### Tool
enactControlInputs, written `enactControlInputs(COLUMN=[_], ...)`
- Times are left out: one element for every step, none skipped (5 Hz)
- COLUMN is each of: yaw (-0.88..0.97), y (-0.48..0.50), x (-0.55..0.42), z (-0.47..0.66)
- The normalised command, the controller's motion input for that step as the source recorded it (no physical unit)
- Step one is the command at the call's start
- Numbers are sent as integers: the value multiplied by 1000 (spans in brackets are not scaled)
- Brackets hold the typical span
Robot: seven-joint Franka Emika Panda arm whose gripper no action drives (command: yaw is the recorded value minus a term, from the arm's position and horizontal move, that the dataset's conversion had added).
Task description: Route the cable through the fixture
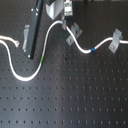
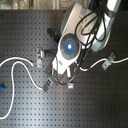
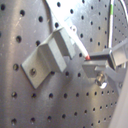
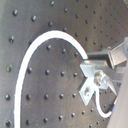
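Overhead, the hand [image 1: 67, 22] is gripping the cable [image 1: 47, 35] just beside the fixture [image 1: 75, 31], the cord trailing across the counter [image 1: 75, 95]. Misjudging the slanted tab could be snagging the cord outside the clip.

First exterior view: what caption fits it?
Long white cable snakes across black perforated board past three small grey metal clips.

white cable [image 1: 54, 30] with green and blue bands, light-grey fixture [image 1: 73, 31]
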Motion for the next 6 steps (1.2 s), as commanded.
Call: enactControlInputs(yaw=[77,109,0,-137,-154,-266], y=[-85,-83,-108,-385,-415,-400], x=[-244,-227,-77,288,236,114], z=[-583,-615,-333,-87,-23,-29])
